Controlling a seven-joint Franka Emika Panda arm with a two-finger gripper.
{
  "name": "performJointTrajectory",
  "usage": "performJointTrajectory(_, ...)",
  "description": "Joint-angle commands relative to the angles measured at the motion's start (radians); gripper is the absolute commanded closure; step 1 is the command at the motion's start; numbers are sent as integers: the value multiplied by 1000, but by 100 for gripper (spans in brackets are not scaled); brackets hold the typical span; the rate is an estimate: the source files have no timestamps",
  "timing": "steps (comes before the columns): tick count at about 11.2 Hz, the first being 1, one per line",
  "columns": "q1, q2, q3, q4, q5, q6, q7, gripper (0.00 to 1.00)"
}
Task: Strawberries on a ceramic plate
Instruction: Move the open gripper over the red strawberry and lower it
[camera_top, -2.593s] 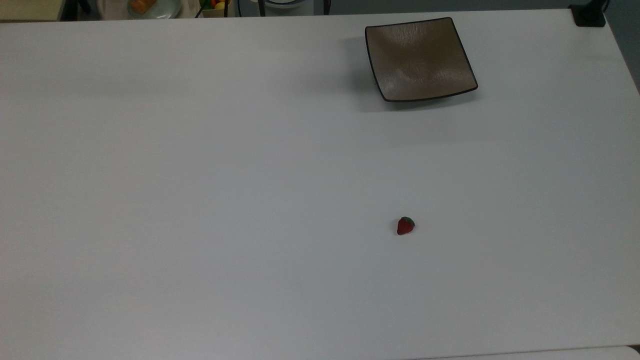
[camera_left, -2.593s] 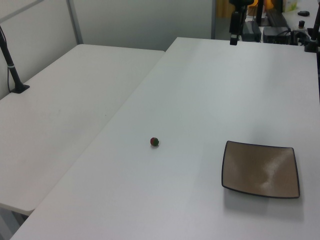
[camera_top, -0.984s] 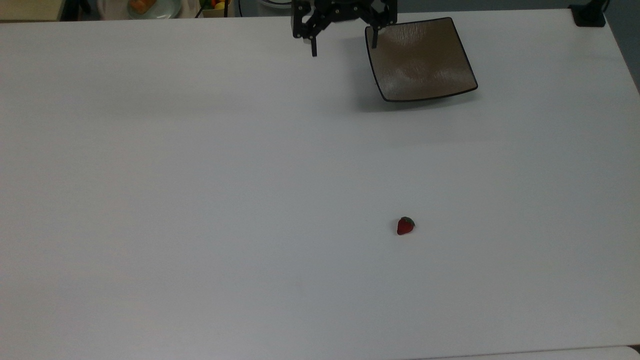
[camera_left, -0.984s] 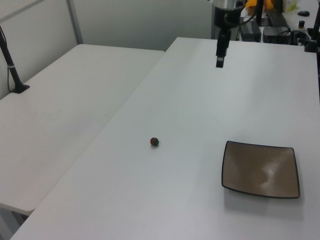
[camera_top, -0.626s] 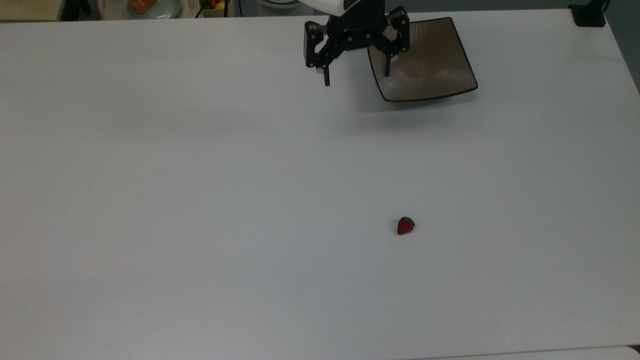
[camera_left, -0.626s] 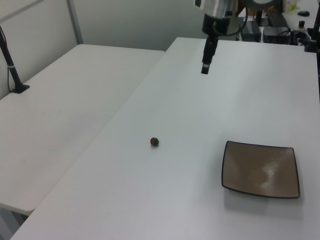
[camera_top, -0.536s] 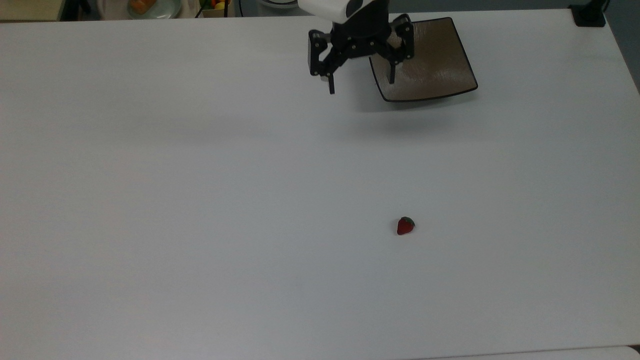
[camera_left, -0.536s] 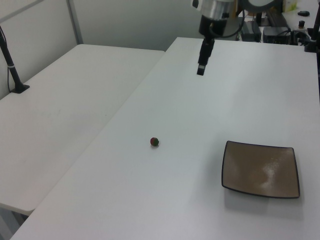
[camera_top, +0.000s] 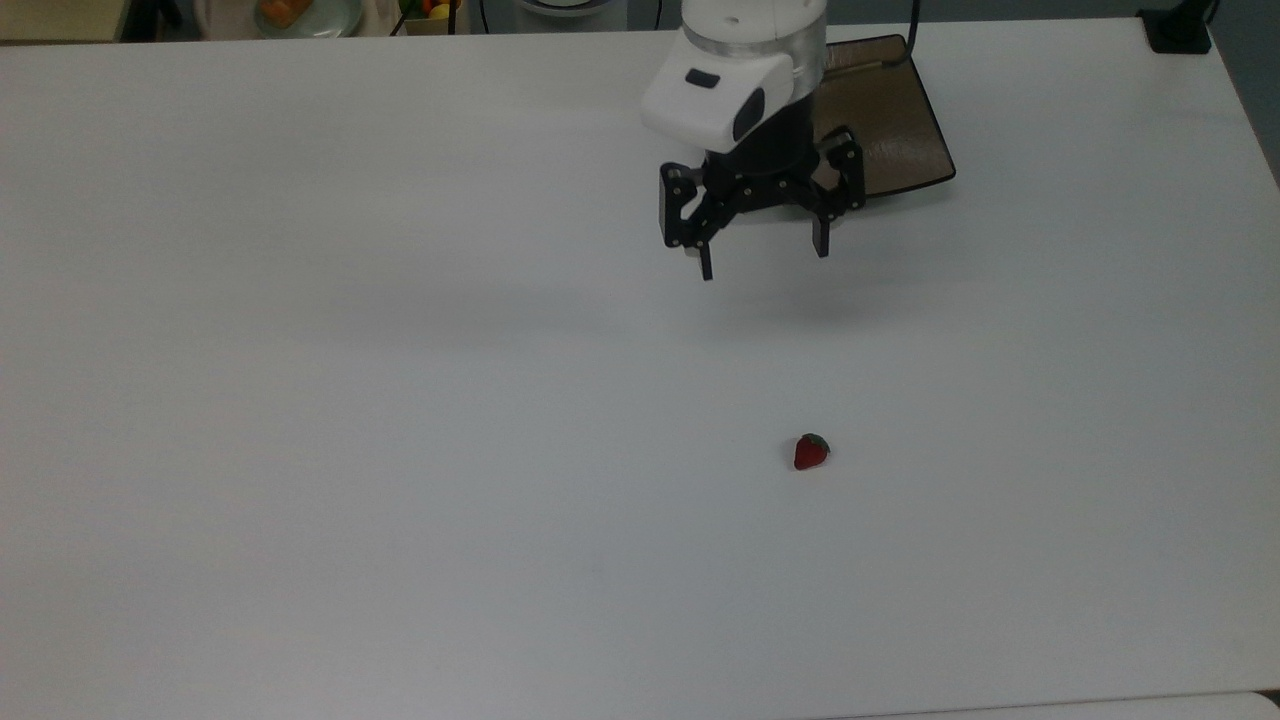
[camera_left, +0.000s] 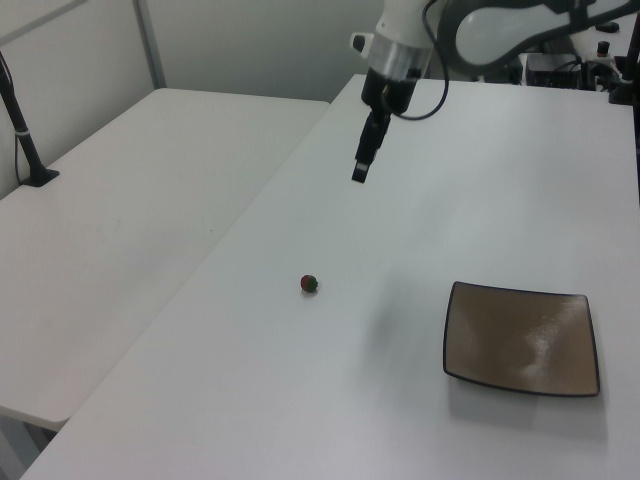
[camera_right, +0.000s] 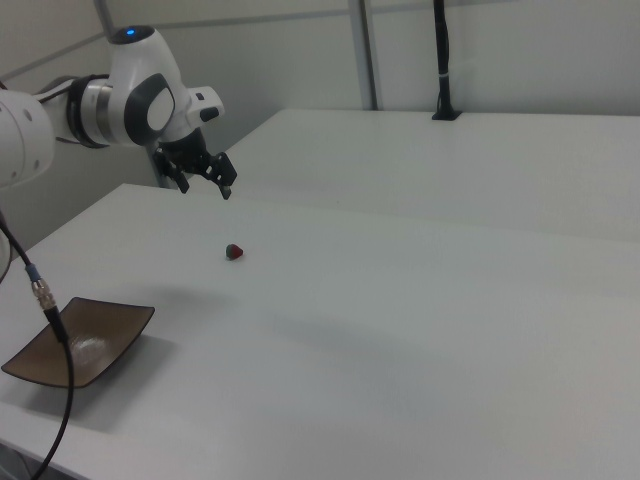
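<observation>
A small red strawberry (camera_top: 811, 452) (camera_left: 310, 284) (camera_right: 234, 251) with a green cap lies alone on the white table (camera_top: 400, 400). The square brown ceramic plate (camera_top: 900, 130) (camera_left: 522, 340) (camera_right: 80, 340) sits near the top view's upper edge, and the arm's white wrist covers its left part there. My gripper (camera_top: 763, 260) (camera_left: 361, 170) (camera_right: 207, 188) hangs open above the table, just below the plate in the top view and well short of the strawberry. Nothing is between its fingers.
A black post base (camera_top: 1180, 30) stands at the table's upper right corner in the top view. A second white table (camera_left: 120, 200) adjoins on the left view's left, with a black pole (camera_left: 25, 140). A cable (camera_right: 45, 300) hangs over the plate in the right view.
The gripper came in from the top view's upper edge and moved down past the plate toward the strawberry, staying open. Strawberry and plate have not moved.
</observation>
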Motion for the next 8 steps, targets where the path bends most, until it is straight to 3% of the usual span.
performJointTrajectory(1, 19, 69, -8, 36, 16, 89, -1, 0)
performJointTrajectory(6, 25, 143, -10, 36, 7, 193, -17, 0)
performJointTrajectory(8, 43, 184, -10, 28, -1, 322, -14, 0)
